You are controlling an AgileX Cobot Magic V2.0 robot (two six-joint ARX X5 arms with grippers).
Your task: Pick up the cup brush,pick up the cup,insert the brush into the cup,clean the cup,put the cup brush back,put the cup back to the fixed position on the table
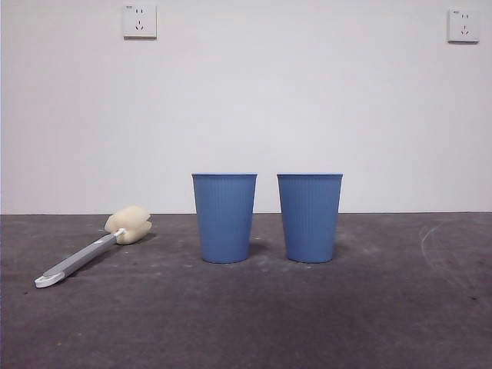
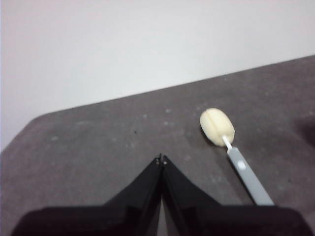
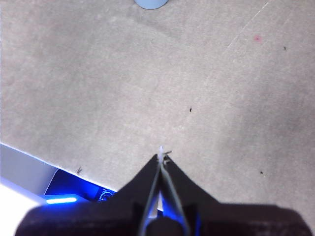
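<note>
None of the six steps appears begun: I see the cup brush point(image 1: 94, 250) lying on the surface point(image 1: 246, 323) left of two upright cups point(image 1: 224, 217), while left hand point(image 2: 161, 158) and right hand point(image 3: 161, 156) wait closed, empty.

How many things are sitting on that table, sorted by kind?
Blue cups: 2 (one, the other)
Cup brush: 1
Total: 3 things on the table
</note>
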